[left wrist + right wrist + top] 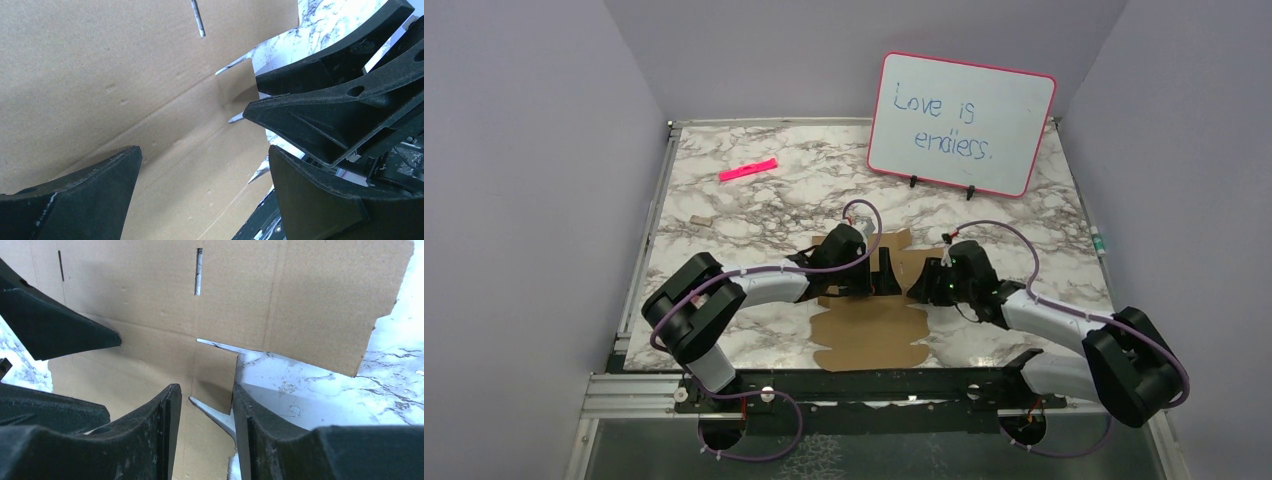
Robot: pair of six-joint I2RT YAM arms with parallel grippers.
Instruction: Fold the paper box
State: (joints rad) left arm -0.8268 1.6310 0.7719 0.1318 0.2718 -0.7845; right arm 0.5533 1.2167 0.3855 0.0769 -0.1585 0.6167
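A marble table [724,220] seen from above, with two black and white robot arms reaching in from its near edge. A pink-rimmed whiteboard [964,120] stands upright at the far right, with "Love is endless." handwritten on it in blue.

The box [869,335] is an unfolded brown cardboard sheet with creases, slits and notched edges. It lies flat on the table, nearer the arms than the whiteboard and a little to the whiteboard's left.

A pink marker [748,169] lies far to the whiteboard's left, well apart from the box.

Both grippers meet over the end of the box nearest the whiteboard. The left gripper [874,275] sits on the side farther from the whiteboard. In its own camera, the left gripper [205,150] has its jaws spread wide, bare cardboard [100,75] showing between them, and they hold nothing.

The right gripper [919,285] sits on the whiteboard's side, facing the left one. In its own camera, the right gripper [205,387] has its jaws partly apart. They straddle a small tab [215,375] cut into the sheet's edge [300,300]. One finger is at the tab's edge, and a gap shows beside the other. A shadow falls on the marble beside the tab. The left gripper's fingers [55,325] show at the left of that view.
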